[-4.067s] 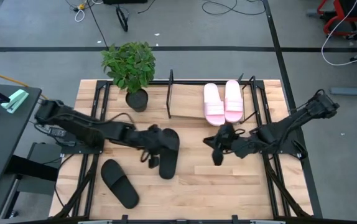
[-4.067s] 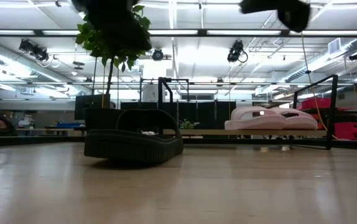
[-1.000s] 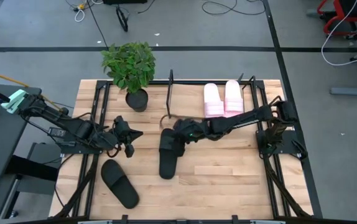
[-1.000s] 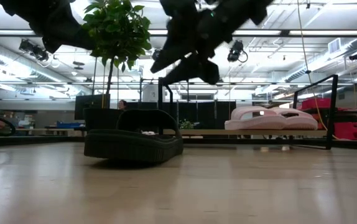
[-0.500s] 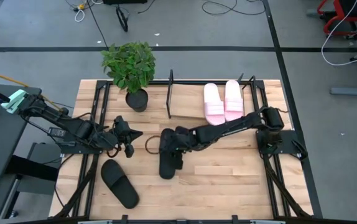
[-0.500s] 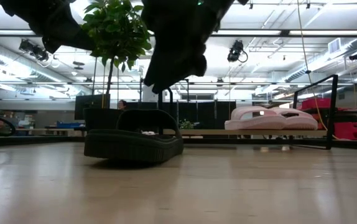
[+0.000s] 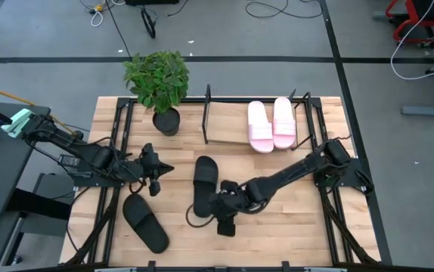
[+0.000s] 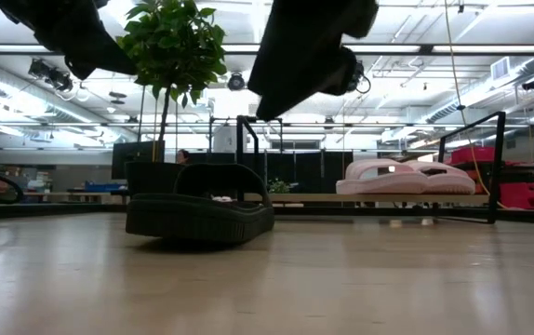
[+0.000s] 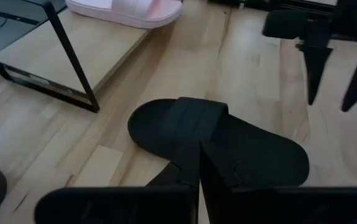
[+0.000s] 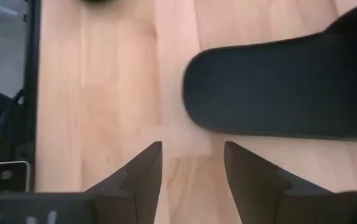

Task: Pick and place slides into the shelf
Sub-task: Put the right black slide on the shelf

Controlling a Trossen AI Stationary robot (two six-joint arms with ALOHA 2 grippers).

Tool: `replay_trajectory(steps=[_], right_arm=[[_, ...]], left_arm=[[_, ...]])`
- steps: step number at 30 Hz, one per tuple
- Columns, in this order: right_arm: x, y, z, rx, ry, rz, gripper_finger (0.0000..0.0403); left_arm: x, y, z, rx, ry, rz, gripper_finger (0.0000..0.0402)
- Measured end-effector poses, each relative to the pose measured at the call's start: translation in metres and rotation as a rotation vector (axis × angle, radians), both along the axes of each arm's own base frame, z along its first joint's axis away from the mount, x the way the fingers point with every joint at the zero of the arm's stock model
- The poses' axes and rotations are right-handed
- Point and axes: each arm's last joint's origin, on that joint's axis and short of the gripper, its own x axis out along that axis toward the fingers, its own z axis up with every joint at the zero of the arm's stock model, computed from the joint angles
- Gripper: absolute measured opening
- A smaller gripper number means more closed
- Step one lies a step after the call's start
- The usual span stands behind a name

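Table [image 7: 277, 219], high view: two pink slides [image 7: 271, 125] lie side by side on the wooden base of the shelf [image 7: 224, 134] at upper centre-right; one black slide [image 7: 204, 183] lies flat at mid-frame on the bare wood, and a second black slide [image 7: 144, 221] lies at lower left, well apart from the shelf. Right gripper [image 7: 225, 220] sits low and just right of the heel end of the mid-frame black slide, fingers spread apart and holding nothing, bare wood showing between them in the right wrist view. Left gripper [image 7: 158, 179] hovers left of the same slide, above the lower-left one, fingers pressed together on nothing; a potted plant [image 7: 158, 83] stands at upper left beside the shelf.
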Motion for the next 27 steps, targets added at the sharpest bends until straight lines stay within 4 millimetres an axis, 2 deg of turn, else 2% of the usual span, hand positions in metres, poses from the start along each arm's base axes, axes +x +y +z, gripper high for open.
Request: replay_trajectory(steps=[8, 16, 21, 27], right_arm=[[0.007, 0.02, -0.005, -0.025, -0.088, -0.006, 0.0177], [0.042, 0.033, -0.027, -0.155, -0.135, -0.038, 0.0177], [0.056, 0.04, -0.039, -0.25, -0.028, -0.006, 0.0177], [0.06, 0.045, -0.037, -0.273, -0.001, 0.021, 0.0182]], left_arm=[[0.0, 0.0, 0.0, -0.011, -0.002, 0.005, 0.0024], [0.0, -0.002, 0.0, -0.077, 0.001, -0.019, 0.002], [0.0, -0.002, -0.001, -0.087, 0.007, -0.028, 0.001], [0.0, -0.002, -0.001, -0.104, 0.002, -0.018, 0.0014]])
